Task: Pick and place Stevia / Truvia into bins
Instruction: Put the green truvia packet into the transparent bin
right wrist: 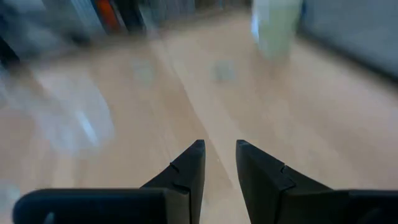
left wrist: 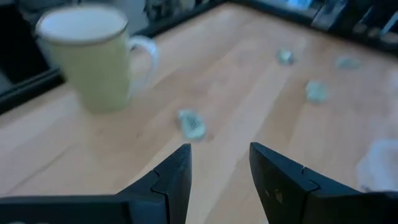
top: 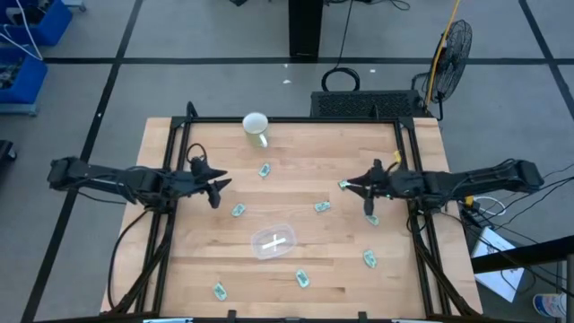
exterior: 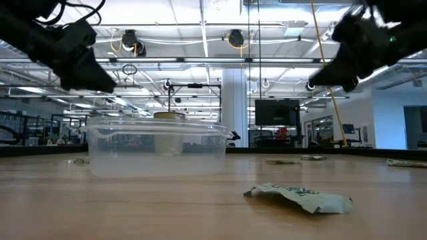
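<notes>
Several small pale green and white sachets lie flat and scattered on the wooden table; one [top: 265, 170] is near the mug, one [top: 238, 210] left of the bowl, one [top: 343, 185] just by my right gripper. The see-through bowl [top: 273, 241] stands near the table's middle and shows again in the low view [exterior: 157, 150]. My left gripper [top: 215, 184] hovers open above the table's left part, facing a sachet [left wrist: 191, 123]. My right gripper [top: 363, 190] hovers open over the right part. Both [left wrist: 217, 162] [right wrist: 219, 155] hold nothing.
A white mug [top: 256, 127] stands at the far edge, also seen in the left wrist view [left wrist: 87, 56]. More sachets lie toward the near edge [top: 303, 279] [top: 219, 290] [top: 369, 259]; one [exterior: 300, 197] lies crumpled close to the low camera. Black frame rails border the table.
</notes>
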Action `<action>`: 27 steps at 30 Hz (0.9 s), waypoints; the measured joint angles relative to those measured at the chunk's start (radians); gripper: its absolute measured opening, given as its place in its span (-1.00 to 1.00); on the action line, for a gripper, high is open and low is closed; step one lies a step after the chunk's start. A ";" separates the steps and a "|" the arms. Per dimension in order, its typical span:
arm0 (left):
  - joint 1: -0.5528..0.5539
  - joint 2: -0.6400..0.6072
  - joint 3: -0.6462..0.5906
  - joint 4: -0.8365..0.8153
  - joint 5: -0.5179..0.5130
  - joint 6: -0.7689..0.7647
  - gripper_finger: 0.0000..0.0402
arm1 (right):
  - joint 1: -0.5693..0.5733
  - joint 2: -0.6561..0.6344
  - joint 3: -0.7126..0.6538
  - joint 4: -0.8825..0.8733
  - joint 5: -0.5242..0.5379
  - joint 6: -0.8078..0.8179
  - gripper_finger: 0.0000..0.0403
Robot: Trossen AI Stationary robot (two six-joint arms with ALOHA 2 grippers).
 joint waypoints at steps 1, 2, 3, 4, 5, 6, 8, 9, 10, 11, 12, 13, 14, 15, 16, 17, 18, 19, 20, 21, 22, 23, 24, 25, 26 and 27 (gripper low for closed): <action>0.000 0.020 0.000 0.046 0.009 0.006 -0.16 | 0.000 0.036 0.006 -0.039 0.001 0.017 -0.57; 0.000 0.039 0.000 0.085 0.014 0.009 -0.16 | 0.000 0.069 0.009 -0.054 0.007 0.040 -0.57; 0.000 0.059 0.000 0.116 0.016 0.008 -0.16 | 0.000 0.102 0.012 -0.041 0.023 0.072 -0.57; 0.000 0.082 0.000 0.145 0.016 0.007 -0.16 | -0.001 0.134 0.012 -0.027 0.038 0.106 -0.57; 0.000 0.103 0.000 0.172 0.015 0.006 -0.16 | -0.001 0.165 0.007 -0.024 0.055 0.136 -0.57; 0.000 0.121 0.000 0.189 0.014 0.008 -0.16 | -0.001 0.200 0.000 -0.033 0.077 0.164 -0.57; 0.000 0.155 0.000 0.220 0.013 0.017 -0.16 | -0.001 0.269 -0.005 -0.047 0.129 0.213 -0.57; 0.000 0.172 0.000 0.232 0.012 0.027 -0.16 | -0.001 0.296 -0.004 -0.035 0.160 0.230 -0.57; 0.000 0.188 0.000 0.241 0.011 0.035 -0.16 | -0.001 0.324 -0.001 -0.025 0.189 0.239 -0.57; 0.000 0.199 0.000 0.245 0.009 0.044 -0.16 | -0.001 0.353 0.000 -0.021 0.213 0.247 -0.57; 0.000 0.211 0.000 0.250 0.008 0.051 -0.16 | -0.001 0.384 0.000 -0.026 0.238 0.260 -0.57; 0.000 0.223 0.000 0.262 0.008 0.057 -0.16 | -0.001 0.411 -0.001 -0.031 0.264 0.273 -0.57; 0.000 0.232 0.000 0.267 0.008 0.065 -0.16 | -0.001 0.435 -0.002 -0.029 0.284 0.285 -0.57; 0.000 0.238 0.000 0.265 0.007 0.071 -0.16 | -0.002 0.456 -0.001 -0.016 0.295 0.295 -0.57; 0.000 0.245 0.000 0.268 0.007 0.077 -0.16 | -0.002 0.477 0.000 -0.007 0.301 0.310 -0.57; 0.000 0.251 0.000 0.270 0.007 0.080 -0.16 | -0.002 0.495 0.000 -0.005 0.300 0.331 -0.57; 0.000 0.256 0.000 0.267 0.007 0.080 -0.16 | -0.002 0.514 0.000 -0.004 0.293 0.359 -0.57; 0.000 0.260 0.000 0.267 0.007 0.080 -0.16 | -0.002 0.532 0.000 0.004 0.287 0.383 -0.57; 0.000 0.263 0.000 0.267 0.007 0.081 -0.16 | -0.002 0.544 0.000 0.008 0.287 0.402 -0.57; 0.000 0.265 0.000 0.267 0.008 0.085 -0.16 | -0.002 0.554 0.000 0.009 0.288 0.414 -0.57; 0.000 0.268 0.000 0.268 0.008 0.088 -0.16 | -0.002 0.562 0.000 0.009 0.288 0.418 -0.57; 0.000 0.269 0.000 0.267 0.008 0.090 -0.16 | -0.002 0.572 0.000 0.012 0.288 0.419 -0.57; 0.000 0.268 0.000 0.266 0.009 0.090 -0.16 | -0.002 0.579 0.000 0.018 0.287 0.420 -0.57; 0.000 0.268 0.000 0.268 0.013 0.088 -0.16 | -0.002 0.584 0.000 0.030 0.287 0.424 -0.57; 0.000 0.268 0.000 0.267 0.015 0.088 -0.16 | -0.002 0.591 0.000 0.044 0.287 0.428 -0.57; 0.000 0.268 0.000 0.266 0.015 0.088 -0.16 | -0.002 0.599 0.000 0.056 0.287 0.433 -0.57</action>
